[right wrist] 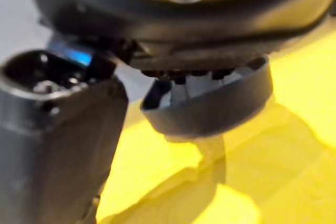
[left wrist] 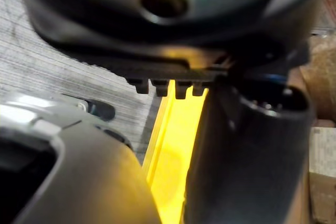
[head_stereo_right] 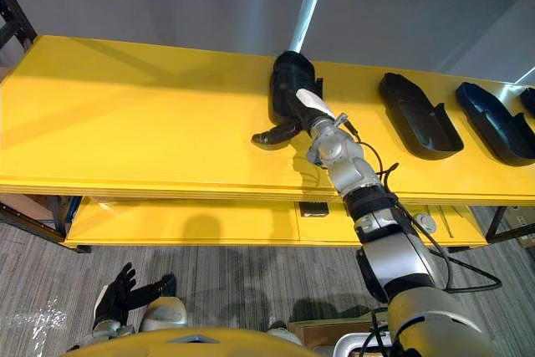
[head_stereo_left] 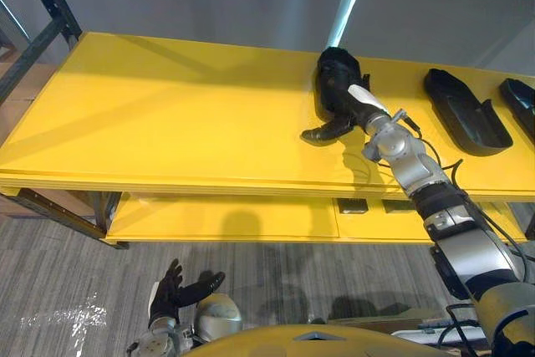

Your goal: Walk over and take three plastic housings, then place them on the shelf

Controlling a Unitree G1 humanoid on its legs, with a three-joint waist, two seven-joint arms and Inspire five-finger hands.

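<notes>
One set of fingers, the right hand's [head_stereo_left: 344, 106], is laid over the top of a black housing [right wrist: 220, 106] and mostly hidden against it, so honestly can't tell if they're curled round it or just resting flat. The thumb [head_stereo_right: 272, 135] is easier: it sticks out sideways toward the robot's left, clear of the housing, tip down on the yellow shelf [head_stereo_left: 167, 114]. In the right wrist view the housing's curved dark rim sits just past the fingers, with its shadow on the yellow under it. So this housing is on the shelf's top board, about mid-width and toward the back edge, with the hand on it and the silver arm reaching up to it from the lower right. Off to the right on the same board lie a second housing [head_stereo_left: 464, 110] and, just beside that one at the edge of the left eye view, a third housing [head_stereo_left: 520, 102], both open side up and well apart from the hand. The left hand [head_stereo_left: 171, 292] hangs low over the grey floor [head_stereo_left: 67, 273], fingers straight and spread, thumb out, holding nothing.
</notes>
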